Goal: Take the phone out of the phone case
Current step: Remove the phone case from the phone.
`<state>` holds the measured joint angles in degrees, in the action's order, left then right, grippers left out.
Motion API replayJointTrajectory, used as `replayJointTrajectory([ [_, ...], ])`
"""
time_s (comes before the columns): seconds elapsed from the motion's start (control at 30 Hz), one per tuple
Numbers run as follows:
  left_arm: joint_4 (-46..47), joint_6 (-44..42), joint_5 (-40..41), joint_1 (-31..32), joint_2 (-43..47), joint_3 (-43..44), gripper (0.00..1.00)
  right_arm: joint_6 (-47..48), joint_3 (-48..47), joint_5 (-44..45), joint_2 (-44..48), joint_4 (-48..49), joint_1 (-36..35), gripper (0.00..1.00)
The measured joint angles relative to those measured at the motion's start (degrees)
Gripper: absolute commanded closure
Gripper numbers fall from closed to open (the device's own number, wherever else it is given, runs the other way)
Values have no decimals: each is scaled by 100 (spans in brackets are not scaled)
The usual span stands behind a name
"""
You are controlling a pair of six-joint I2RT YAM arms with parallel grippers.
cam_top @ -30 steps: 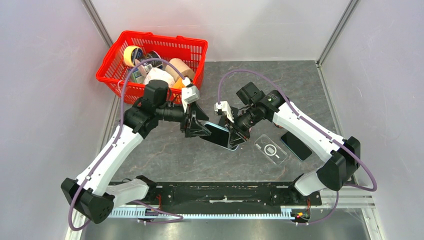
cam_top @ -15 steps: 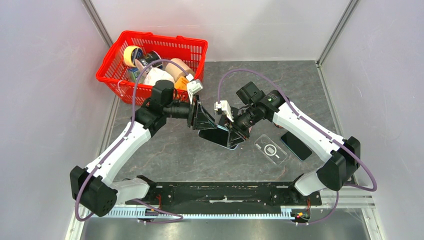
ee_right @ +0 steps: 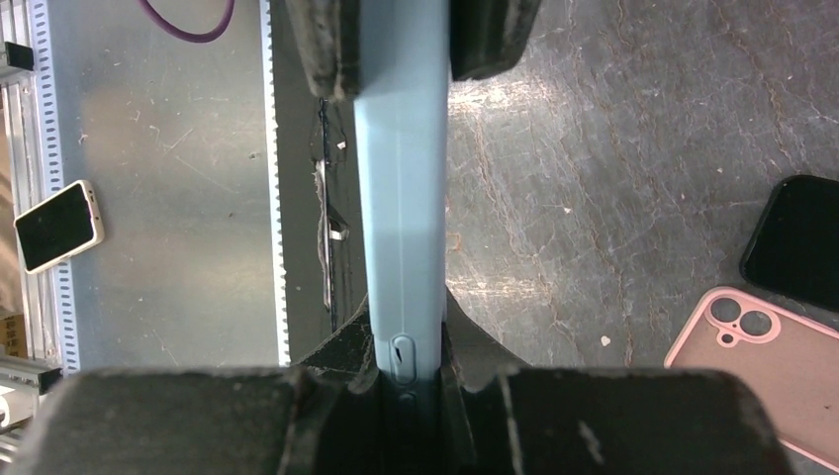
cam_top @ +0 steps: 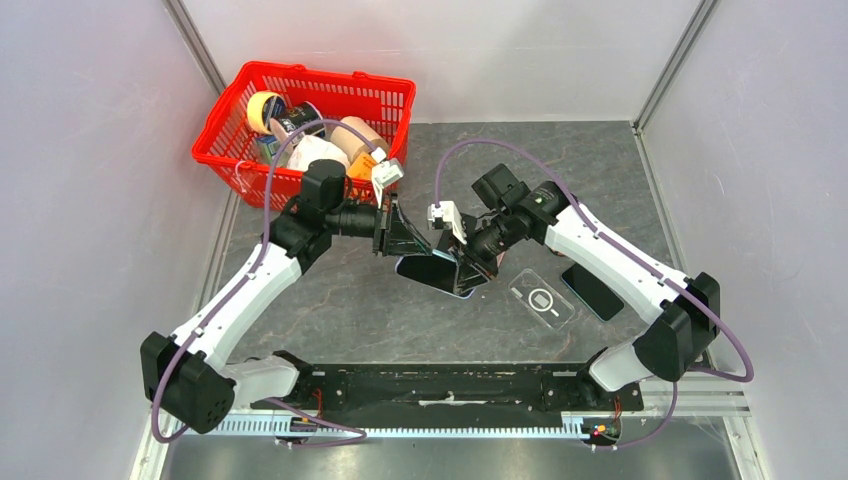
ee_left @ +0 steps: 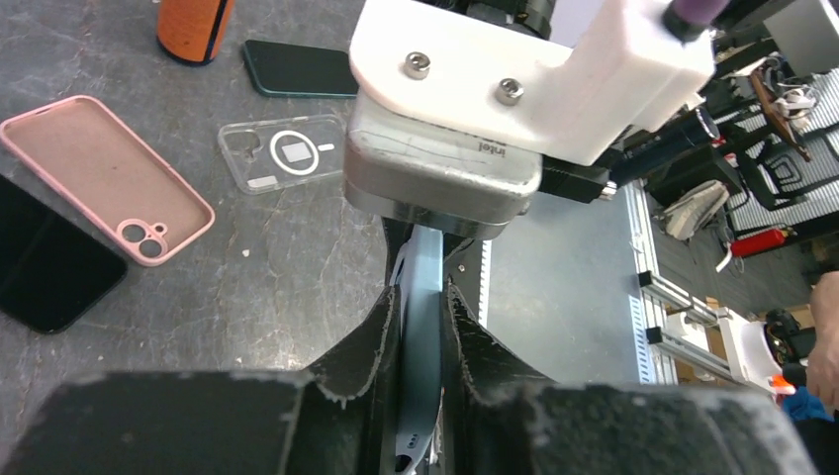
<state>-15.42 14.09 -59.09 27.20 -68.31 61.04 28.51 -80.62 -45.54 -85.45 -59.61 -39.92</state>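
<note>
A phone (cam_top: pixel 433 268) with a dark screen sits in a light blue phone case (ee_right: pixel 401 178) and hangs tilted above the middle of the table. My left gripper (cam_top: pixel 408 243) is shut on the case's back edge; in its wrist view the blue edge (ee_left: pixel 423 327) is pinched between both fingers. My right gripper (cam_top: pixel 472 265) is shut on the right end, its fingers pressed on the case (ee_right: pixel 406 341) near a side button. The left fingers (ee_right: pixel 326 40) show at the top of the right wrist view.
A red basket (cam_top: pixel 384 100) of goods stands at the back left. A clear case (cam_top: pixel 541 298) and a dark phone (cam_top: pixel 592 290) lie right of centre. A pink case (ee_left: pixel 109 178) and a black phone (ee_left: pixel 45 267) lie below the held phone.
My left arm has moved right to the phone's back edge and its jaws have closed on the blue case. The right arm and phone have stayed put.
</note>
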Motion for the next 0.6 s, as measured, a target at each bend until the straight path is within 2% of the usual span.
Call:
replayJointTrajectory([
  [0.1,175,85,-149,-20,0,-96,98,-2,37,-20,0,22,-7,100],
  [0.33,774,778,-380,-90,-208,-330,98,-50,55,234,0,11,-35,100],
  [0.6,1285,1652,-942,-140,-916,-334,98,-186,57,686,0,-192,-37,100],
])
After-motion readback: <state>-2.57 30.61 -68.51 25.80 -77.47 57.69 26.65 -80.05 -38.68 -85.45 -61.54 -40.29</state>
